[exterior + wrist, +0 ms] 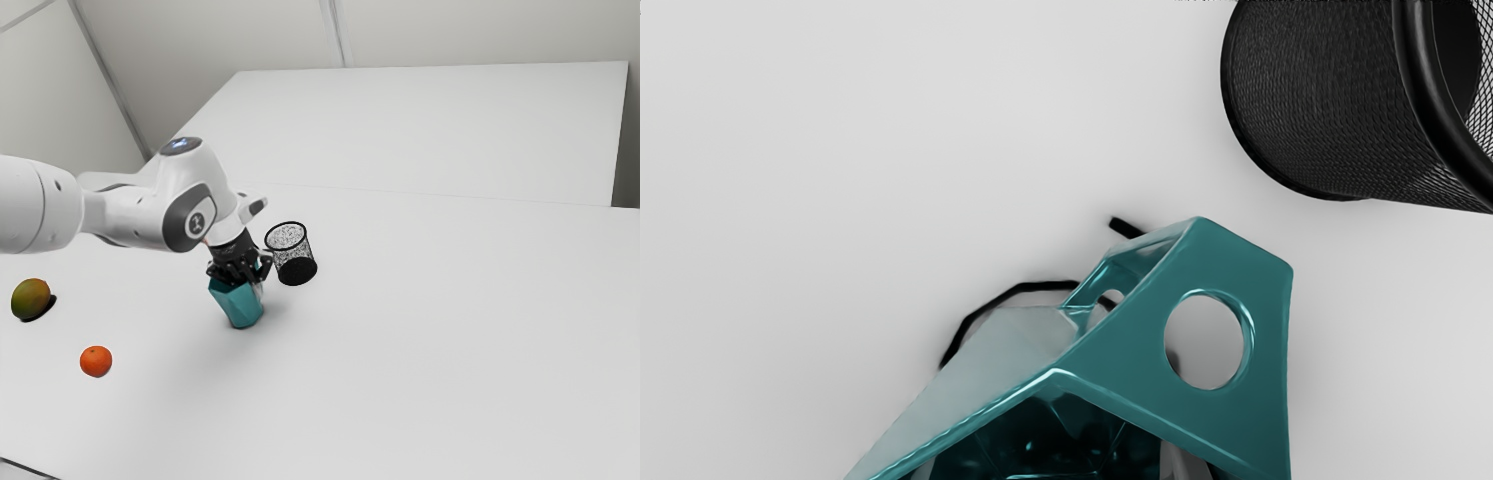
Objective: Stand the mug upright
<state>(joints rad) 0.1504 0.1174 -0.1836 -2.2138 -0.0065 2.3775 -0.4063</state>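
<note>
White counter (430,390), well in from the near edge: teal mug (238,305), mouth up, probably upright. Can't tell open from clamped on the tool (243,276). Could topple from a snagged rim (1054,372), tbh.

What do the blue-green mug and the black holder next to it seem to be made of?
The mug: probably glazed ceramic, though glossy plastic is possible; its faceted walls are smooth and opaque, with bright highlights along the edges.

The holder: likely black-coated metal wire, judging by its fine see-through mesh and the sheen on its thick rim.
</note>
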